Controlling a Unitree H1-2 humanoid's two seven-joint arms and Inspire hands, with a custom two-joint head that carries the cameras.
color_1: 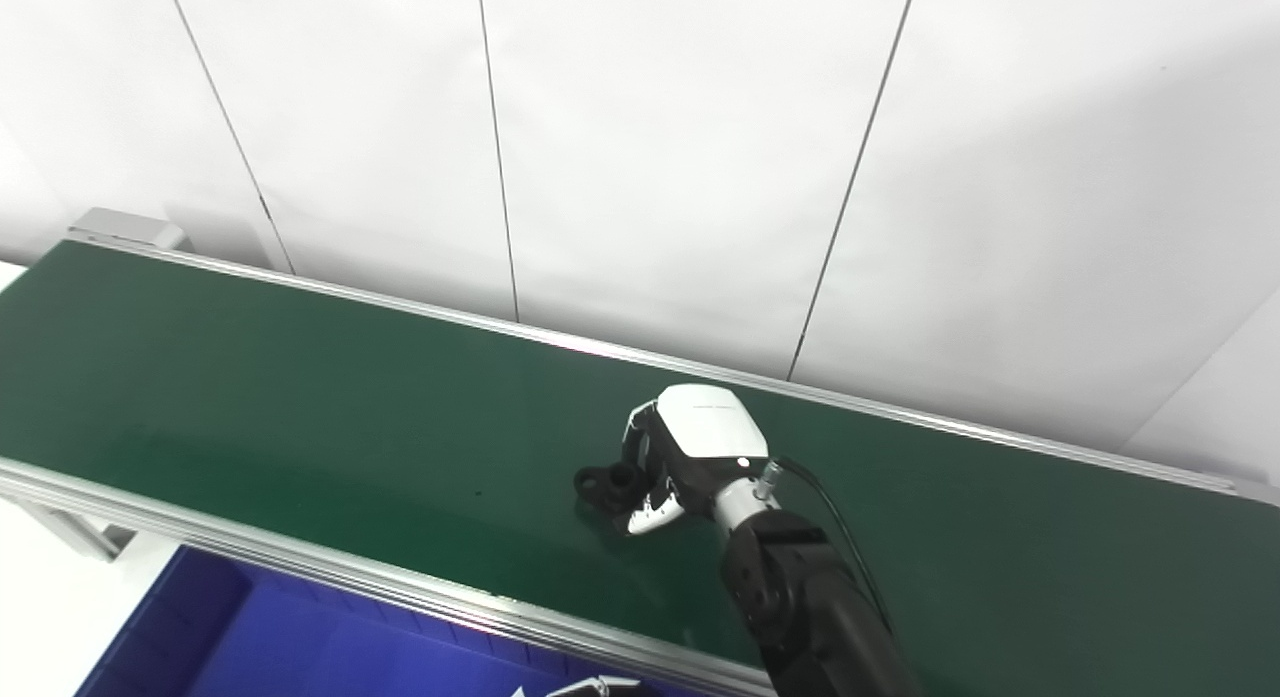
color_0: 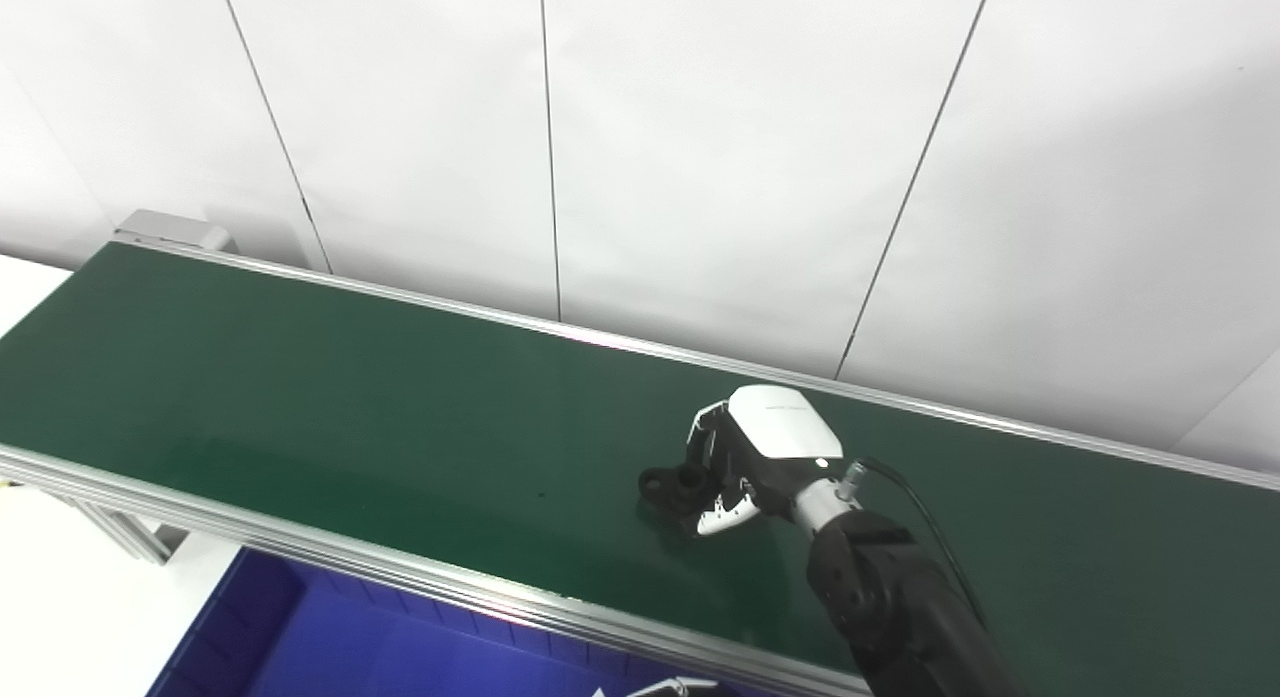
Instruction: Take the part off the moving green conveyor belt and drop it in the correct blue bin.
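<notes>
The pick is in hand but not finished, by my reading: the right robot hand (color_0: 755, 462) is down on the green conveyor belt (color_0: 300, 397) with its fingers (color_0: 728, 515) curled around a small black part (color_0: 668, 485). Whether the part has left the belt I cannot tell. The lift and the drop into the blue bin (color_0: 330, 647) (below the belt's near rail) remain. The part's long axis seems to run along the belt, its free end pointing left. Only a white sliver of the left robot hand (color_0: 660, 689) shows, so its state is unclear.

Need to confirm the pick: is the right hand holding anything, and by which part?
The right hand has its fingers around the black part at its right end; whether it is off the belt cannot be told.
</notes>
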